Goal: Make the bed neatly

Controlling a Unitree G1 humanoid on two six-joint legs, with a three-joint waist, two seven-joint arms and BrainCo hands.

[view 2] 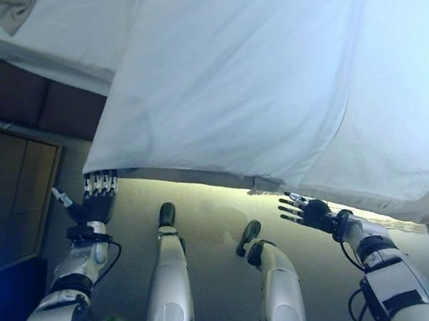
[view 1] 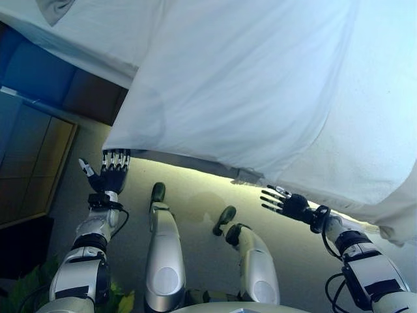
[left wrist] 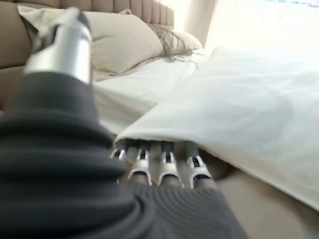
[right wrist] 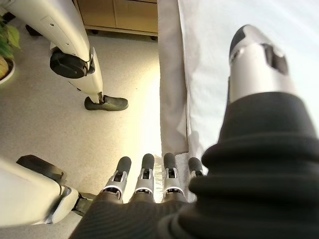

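Note:
A white duvet (view 1: pixel 247 85) covers the bed and hangs over its near side edge. My left hand (view 1: pixel 114 171) is at the duvet's left corner; its straight fingers (left wrist: pixel 167 167) reach under the duvet's edge (left wrist: pixel 164 134), tips hidden, thumb held apart above. My right hand (view 1: pixel 287 203) is open with fingers spread, just below the duvet's hanging edge further right and not touching it. In the right wrist view its fingers (right wrist: pixel 145 174) point over the floor beside the bed's side (right wrist: pixel 172 74). A beige pillow (left wrist: pixel 124 40) lies by the headboard (left wrist: pixel 149 7) on the white sheet (view 1: pixel 85 32).
A padded brown headboard (view 2: pixel 29 96) stands at the left. A wooden bedside cabinet (view 2: pixel 9 192) is beside my left arm. A green plant (view 1: pixel 26 287) is at the lower left. Pale floor (right wrist: pixel 75 129) runs along the bed.

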